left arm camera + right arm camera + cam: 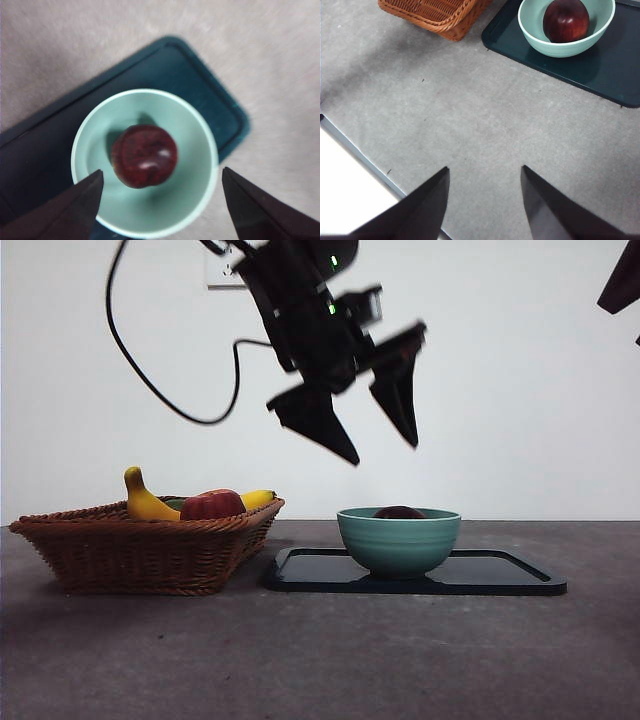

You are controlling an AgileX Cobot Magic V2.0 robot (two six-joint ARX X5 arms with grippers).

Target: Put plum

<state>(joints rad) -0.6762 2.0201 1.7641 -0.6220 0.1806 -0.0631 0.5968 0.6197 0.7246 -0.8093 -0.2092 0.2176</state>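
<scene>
Front view shows only the top of the round, glossy, dark purple-maroon plum (399,512) above the rim of the pale green ceramic bowl (398,543); the rest is hidden by the bowl's wall; from the left wrist view the plum is seen whole, resting on the bowl's bottom, though the picture is blurred. The bowl stands on the dark rectangular tray (500,575), towards the tray's end nearest the brown woven wicker basket (150,545); basket and tray lie just beside each other on the grey worktop (320,660). Within the basket a yellow banana (148,502) and a red apple (212,505) are partly masked by the basket's rim; something green behind them cannot be made out. The left gripper (385,453) is held in the air above the bowl, tilted, jaws spread wide apart and clamped on nothing. The right gripper (485,175) is seen only as a black tip at the front view's upper corner; its jaws are parted over bare worktop, well apart from the tray.
</scene>
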